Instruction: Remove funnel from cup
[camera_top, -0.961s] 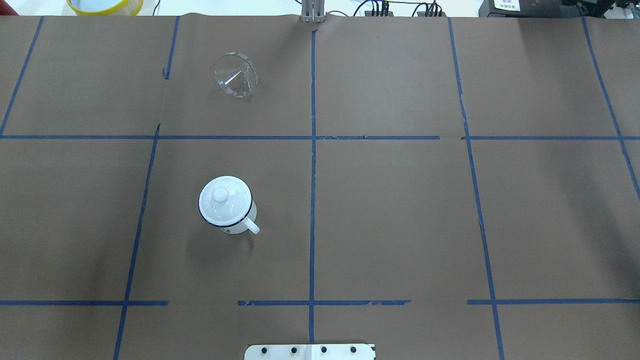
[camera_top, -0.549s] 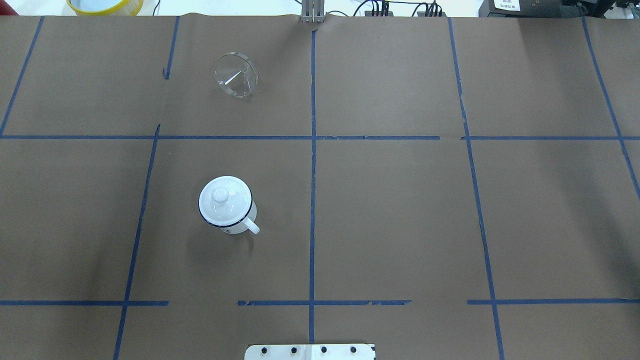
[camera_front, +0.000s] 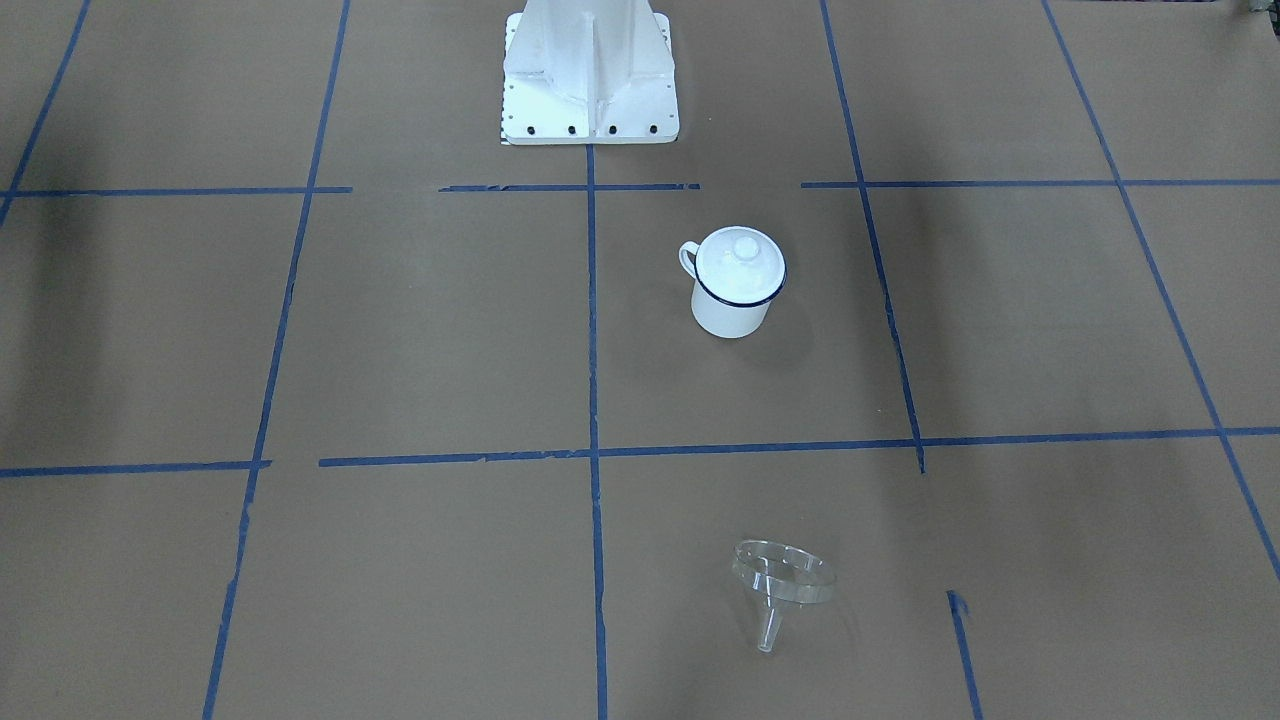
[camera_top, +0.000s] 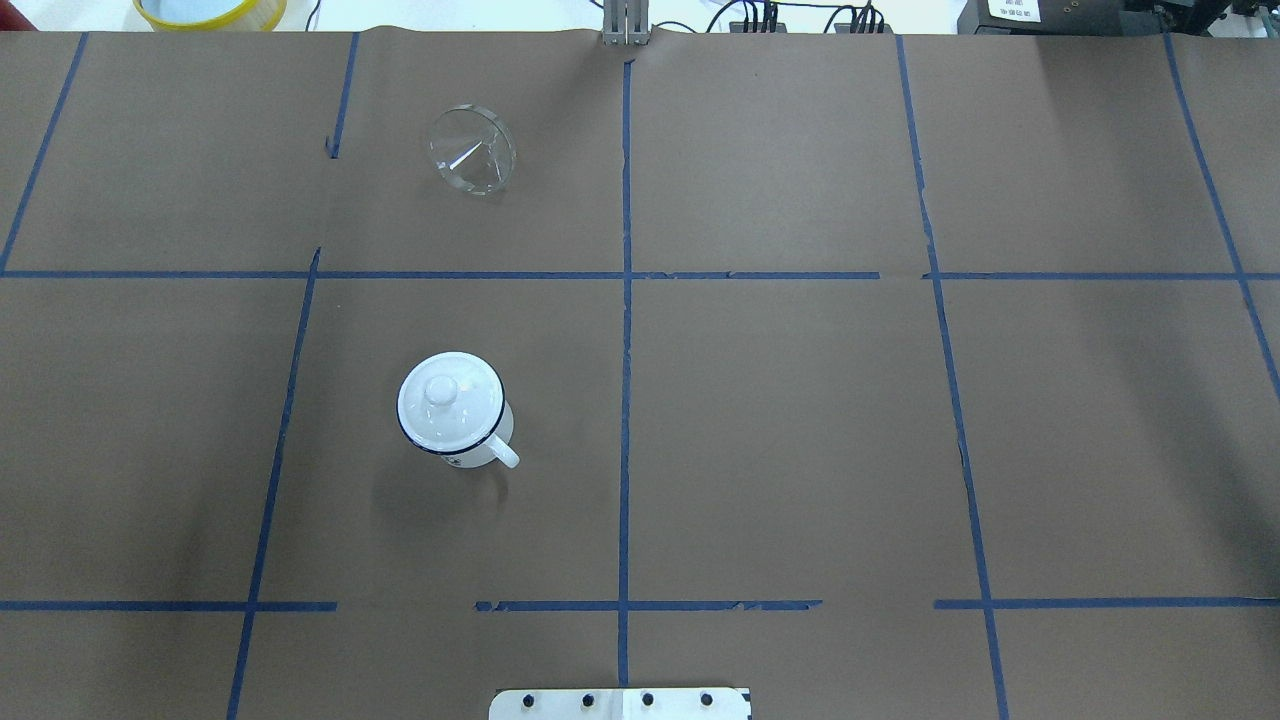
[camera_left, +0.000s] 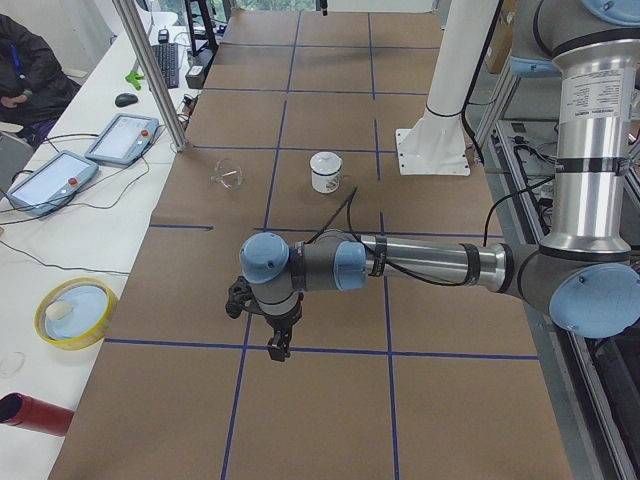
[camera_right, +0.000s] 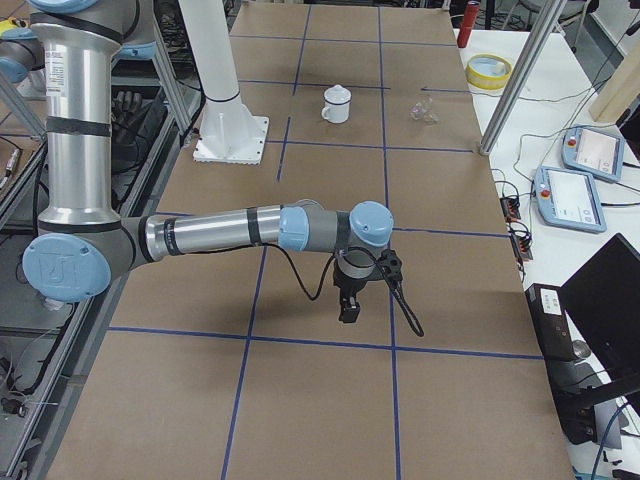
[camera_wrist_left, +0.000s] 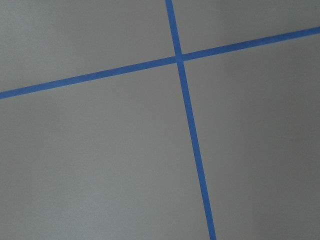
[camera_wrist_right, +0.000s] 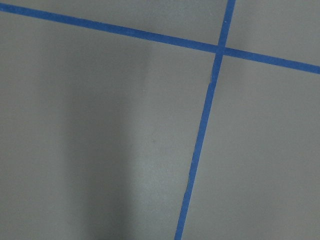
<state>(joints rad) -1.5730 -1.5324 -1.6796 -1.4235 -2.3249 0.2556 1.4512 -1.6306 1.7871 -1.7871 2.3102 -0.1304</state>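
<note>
The clear funnel (camera_top: 472, 150) lies tilted on the brown paper at the far left of the table, apart from the cup; it also shows in the front view (camera_front: 780, 585). The white cup (camera_front: 730, 312) with a dark blue rim stands upright in the left half, with a white domed lid (camera_top: 447, 400) on top. My left gripper (camera_left: 278, 345) and right gripper (camera_right: 348, 312) hang well above the table, far from both things. Only the side views show them, so I cannot tell whether they are open or shut. The wrist views show only paper and blue tape.
The robot's white base (camera_front: 590, 70) stands at the near middle edge. A yellow bowl (camera_top: 210, 10) sits beyond the far left corner. Tablets (camera_left: 122, 138) and a metal post (camera_left: 150, 70) stand on the operators' side. Blue tape lines grid the brown paper.
</note>
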